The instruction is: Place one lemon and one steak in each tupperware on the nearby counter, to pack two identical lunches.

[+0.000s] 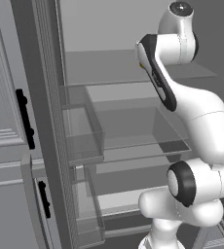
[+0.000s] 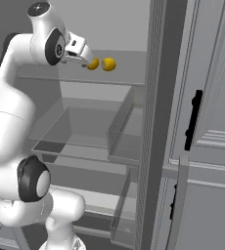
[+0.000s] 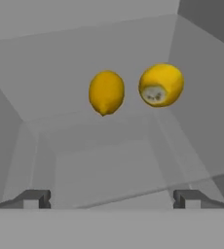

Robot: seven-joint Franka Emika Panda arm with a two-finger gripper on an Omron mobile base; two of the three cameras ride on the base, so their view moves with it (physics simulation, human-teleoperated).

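While the end effector hangs spread and empty, two lemons sit side by side on the fridge shelf. Nearer lemon (probably light, firm, prone to roll): pinch across its middle.

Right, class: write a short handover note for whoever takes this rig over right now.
Gripper: open, empty, aimed at the lemons from short of them.
Lemons: two, side by side on an upper fridge shelf: left lemon, right lemon. Both untouched.
Done: fridge open, arm reaching in.
Left: grasp a lemon and pack it; then the second lemon and both steaks, one of each per tupperware.
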